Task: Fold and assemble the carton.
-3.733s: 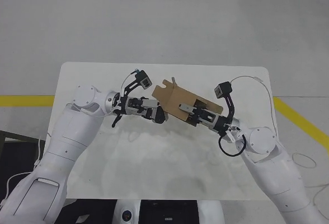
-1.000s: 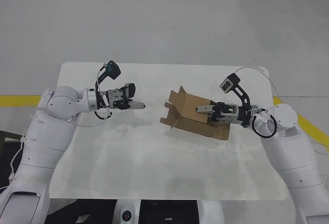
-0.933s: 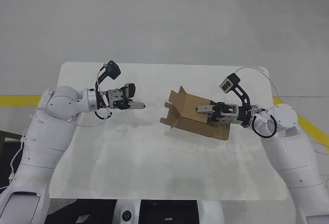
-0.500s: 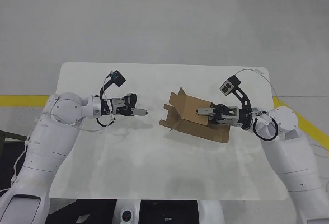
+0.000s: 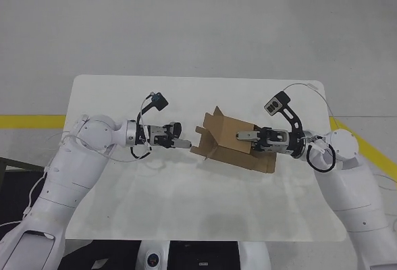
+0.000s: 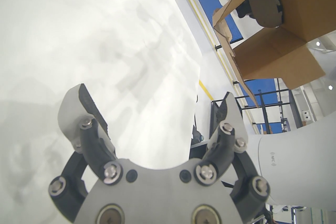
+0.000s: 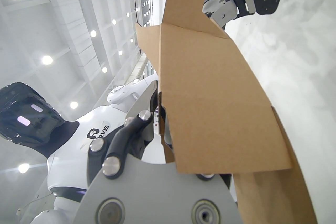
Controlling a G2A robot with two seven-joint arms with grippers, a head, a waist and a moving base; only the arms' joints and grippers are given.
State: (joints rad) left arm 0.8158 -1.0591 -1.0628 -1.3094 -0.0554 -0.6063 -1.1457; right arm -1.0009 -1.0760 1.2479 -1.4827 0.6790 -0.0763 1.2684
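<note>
White table point(image 5: 117, 202) under bright light carries the work. The carton point(image 5: 229, 143) sits just right of centre in the top view, half opened, with its flaps point(image 5: 204, 135) splayed leftward; I cannot tell whether it rests on the table. The right gripper point(image 5: 244, 137) comes in from the right and is clamped on one carton wall. The left gripper point(image 5: 185, 143) lies just left of the flaps, not touching them, its jaws spread and empty. I judge the risk to be the one-wall hold: a push on a flap from the left could skew or flatten the box, or drag the wall out of the clamp. The left wrist view looks into the open end and shows a dark pad point(image 6: 265, 9) inside, which cardboard hides from above; that view also makes the left jaws' gap plain.
</note>
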